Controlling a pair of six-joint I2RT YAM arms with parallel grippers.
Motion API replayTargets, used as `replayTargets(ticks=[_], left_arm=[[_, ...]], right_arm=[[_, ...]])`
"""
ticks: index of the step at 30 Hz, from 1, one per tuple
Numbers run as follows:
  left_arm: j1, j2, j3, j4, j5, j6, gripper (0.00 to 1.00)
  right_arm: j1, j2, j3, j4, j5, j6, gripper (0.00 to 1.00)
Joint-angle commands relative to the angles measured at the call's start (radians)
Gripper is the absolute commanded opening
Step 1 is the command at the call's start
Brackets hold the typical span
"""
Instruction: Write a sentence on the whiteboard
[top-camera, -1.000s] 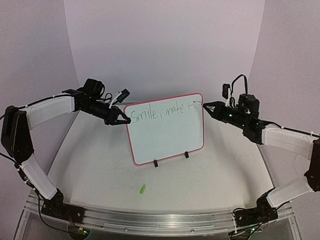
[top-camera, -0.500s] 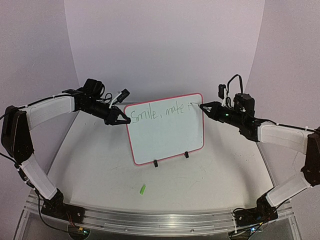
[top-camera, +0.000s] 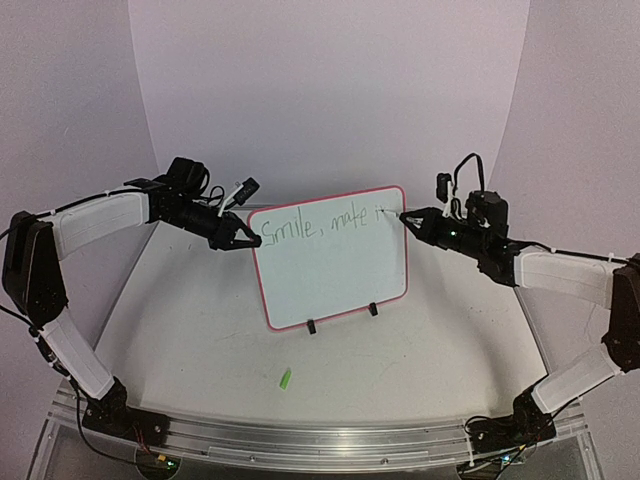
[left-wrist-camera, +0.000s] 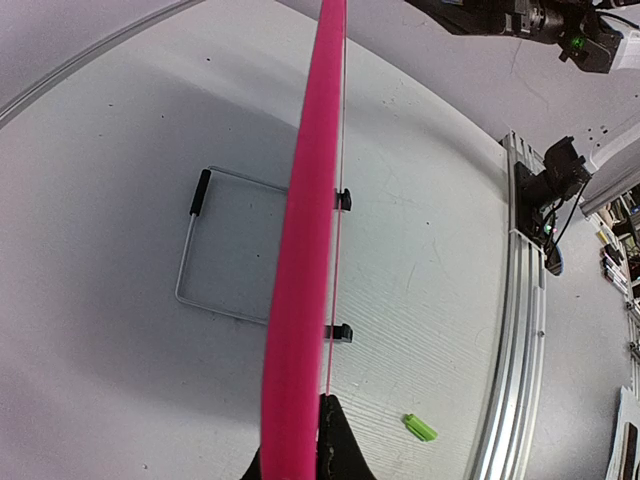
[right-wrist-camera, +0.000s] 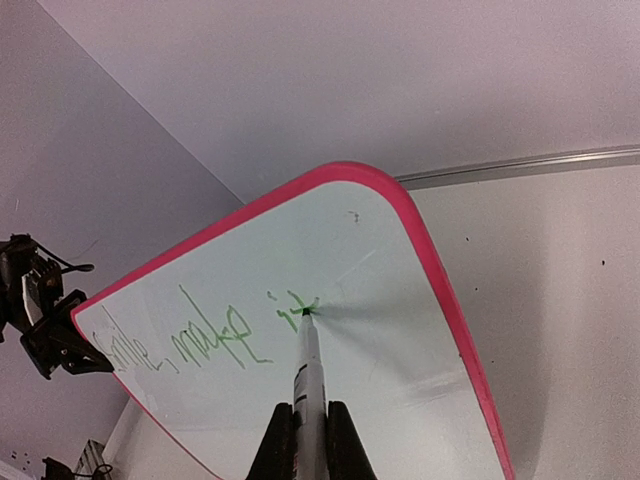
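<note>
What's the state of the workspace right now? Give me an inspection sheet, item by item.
Surface: white table, faintly scuffed.
Job's things: whiteboard standing on two black clip feet; the sentence reads "Smile, make it" in green; marker tip on the board just after "it".
Clutter: small green piece, probably the marker cap, lying in front of the board.
Grippers: left tool shut on the whiteboard's left rim; right tool shut on the marker.
Cables: black cable looping above the right wrist, away from the board.
Surroundings: pale backdrop behind; aluminium rail at the near edge.
</note>
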Motion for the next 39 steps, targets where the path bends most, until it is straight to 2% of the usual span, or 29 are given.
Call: replayTargets(ticks=[1, 16, 28, 34, 39], left_arm=[[0.002, 0.004, 0.012, -0.006, -0.140, 0.087, 0.00], [0.002, 0.003, 0.012, -0.004, -0.142, 0.087, 0.00], [0.000, 0.001, 0.012, -0.002, -0.137, 0.082, 0.00], [-0.006, -0.002, 0.009, -0.002, -0.145, 0.082, 0.00], [-0.014, 0.000, 0.008, -0.003, -0.148, 0.081, 0.00]], right_arm=[[-0.002, 0.004, -0.032, 0.013, 0.022, 0.008, 0.00], [-0.001, -0.059, -0.010, -0.033, 0.110, -0.018, 0.00], [0.003, -0.212, -0.055, -0.012, -0.163, -0.075, 0.00], [0.064, -0.224, -0.054, -0.030, -0.129, -0.085, 0.00], [0.196, -0.179, -0.028, -0.031, -0.044, -0.111, 0.00]])
